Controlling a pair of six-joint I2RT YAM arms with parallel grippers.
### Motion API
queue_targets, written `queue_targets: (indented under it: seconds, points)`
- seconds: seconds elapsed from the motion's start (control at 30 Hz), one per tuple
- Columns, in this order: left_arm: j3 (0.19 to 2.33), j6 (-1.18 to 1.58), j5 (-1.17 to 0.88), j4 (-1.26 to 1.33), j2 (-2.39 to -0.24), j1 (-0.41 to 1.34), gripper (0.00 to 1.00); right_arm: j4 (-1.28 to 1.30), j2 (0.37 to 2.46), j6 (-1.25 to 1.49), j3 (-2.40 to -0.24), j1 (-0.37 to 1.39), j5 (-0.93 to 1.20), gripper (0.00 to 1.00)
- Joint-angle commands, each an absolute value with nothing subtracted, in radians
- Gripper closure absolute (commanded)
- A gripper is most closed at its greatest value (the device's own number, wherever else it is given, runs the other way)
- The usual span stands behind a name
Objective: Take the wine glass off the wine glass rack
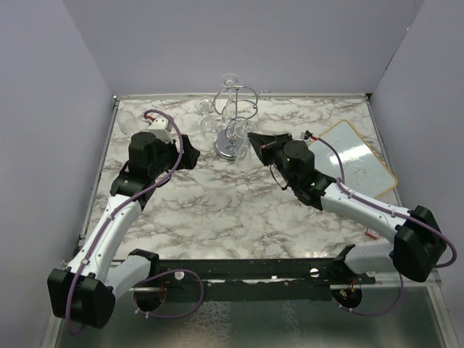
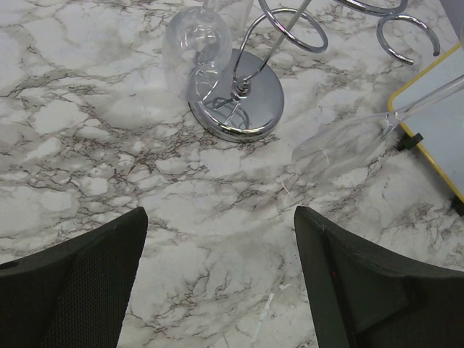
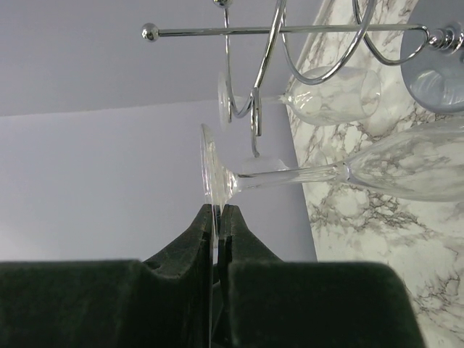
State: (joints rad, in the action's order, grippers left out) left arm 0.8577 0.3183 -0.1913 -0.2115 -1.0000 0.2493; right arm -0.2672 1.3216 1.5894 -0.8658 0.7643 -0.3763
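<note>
No words or numbers can be read anywhere. The white board (image 1: 359,156) by the right edge of the table (image 1: 217,210) has no writing that can be made out. A tiny red and white tag (image 1: 373,233) lies near the right edge, toward the front, and it is too small to read.
</note>
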Motion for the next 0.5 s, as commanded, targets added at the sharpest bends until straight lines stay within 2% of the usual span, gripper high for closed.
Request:
queue_targets:
  seconds: [0.0,0.23,0.47]
  points:
    - [0.851,0.303,-0.166,-0.213,-1.004,0.252,0.16,-0.313,1.254,1.565,-0.844,0.767,-0.338,0.99]
    - [0.851,0.307,-0.172,-0.211,-1.014,0.252,0.16,-0.294,1.163,1.536,-0.774,0.767,-0.294,0.99]
    - [0.881,0.379,-0.294,-0.209,-1.054,0.253,0.15,-0.308,1.091,1.466,-0.69,0.767,-0.2,0.99]
